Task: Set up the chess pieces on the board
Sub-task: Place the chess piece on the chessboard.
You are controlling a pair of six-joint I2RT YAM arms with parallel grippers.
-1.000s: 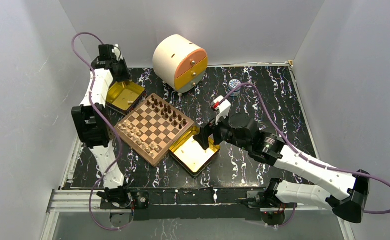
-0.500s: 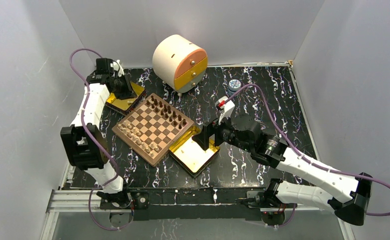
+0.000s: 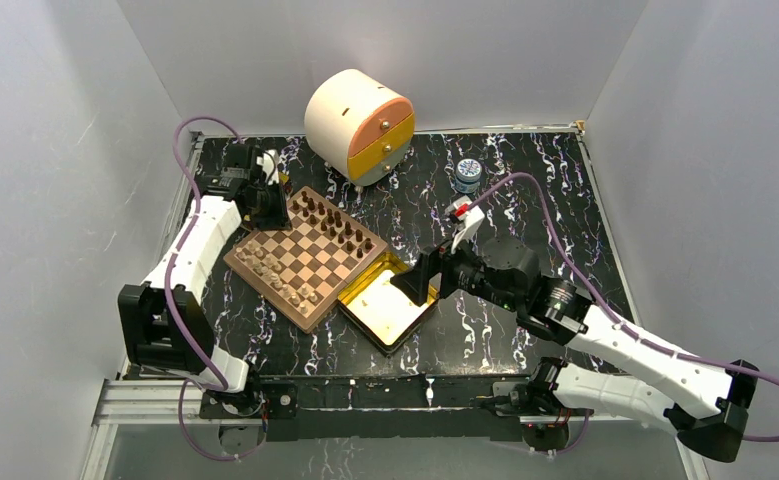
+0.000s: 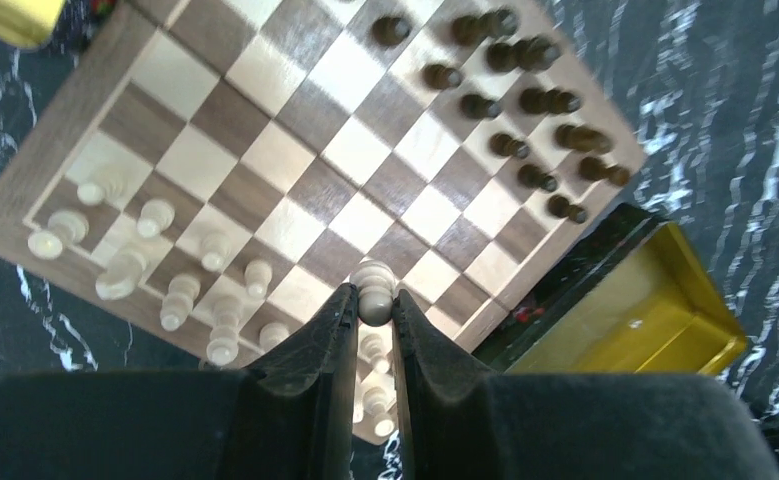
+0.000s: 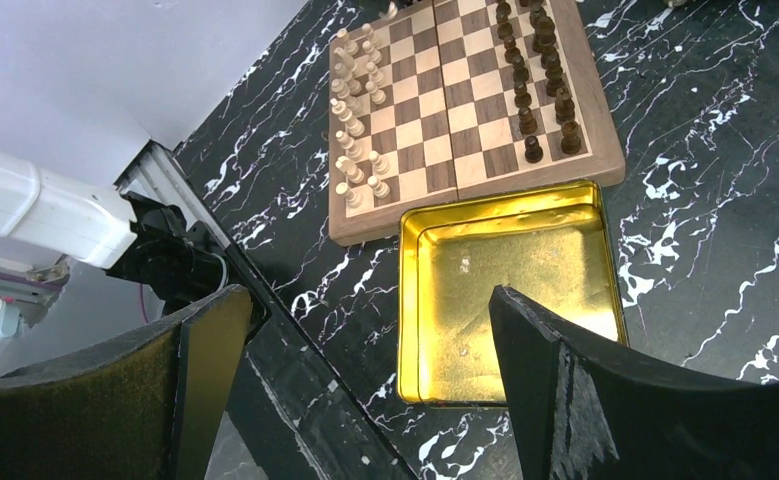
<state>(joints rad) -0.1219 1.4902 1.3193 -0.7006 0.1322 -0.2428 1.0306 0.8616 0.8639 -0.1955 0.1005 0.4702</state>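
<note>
Chess pieces (image 3: 337, 225) are mostly lined up on the board (image 3: 308, 258) already, which sits left of centre on the black marbled table (image 3: 525, 215): tan ones (image 3: 270, 270) along the near-left edge, dark ones (image 4: 540, 100) along the far-right one. Starting from the left, the left claw (image 3: 265, 195) hangs at the board's far-left edge, and the arm covers part of that edge from above, so the top view can't show what it's got. The left wrist view sorts that out: the claw is pinched nearly closed on a tan piece (image 4: 373, 285), with the board below it, though I can't tell if the base touches. That view also catches a yellow tin corner (image 4: 10, 12) past the board's edge. Behind the board stands a cream round drawer box (image 3: 358, 125). Just beside the board's near-right edge sits a gold tin (image 3: 385, 312), and the right claw (image 3: 420, 282) hovers over it, spread wide with nothing in it. The right wrist view looks down into that tin between its fingers (image 5: 565, 380). Further right, near the back, there's a small blue-lidded jar (image 3: 468, 174).
</note>
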